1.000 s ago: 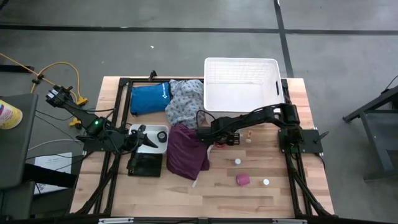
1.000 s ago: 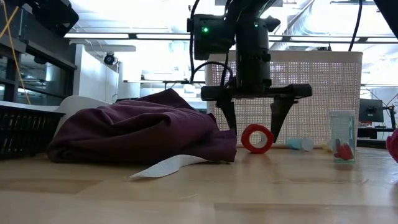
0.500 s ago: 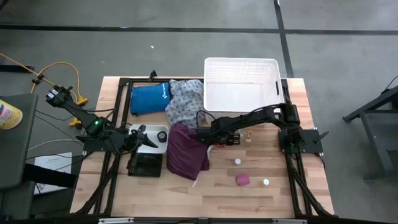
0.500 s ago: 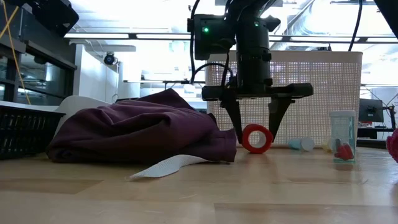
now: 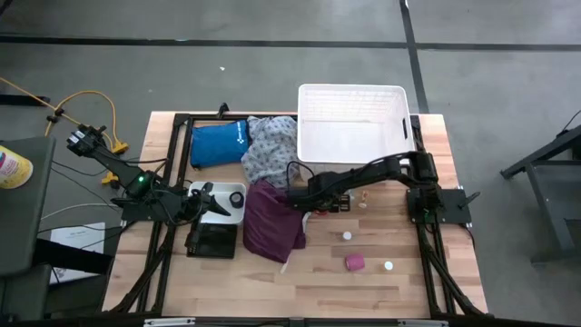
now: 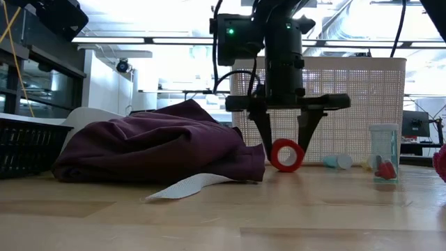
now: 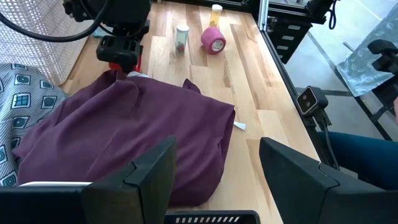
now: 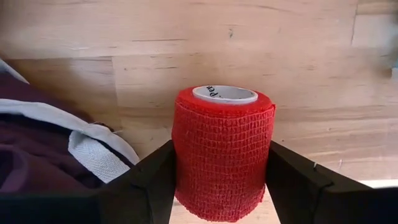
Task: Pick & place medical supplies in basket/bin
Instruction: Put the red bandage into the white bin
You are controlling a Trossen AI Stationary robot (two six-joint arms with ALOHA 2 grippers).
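The right tool [image 6: 283, 150] stands over the counter [image 5: 363, 282] just beside the maroon cloth [image 6: 153, 146], its fingers [image 8: 152, 186] pressed against both sides of a red roll [image 8: 222, 149], gripping it. The roll rests near the front of the basket [image 5: 352, 123]. The left tool [image 7: 214, 180] hangs half open over the cloth's other side, holding nothing.
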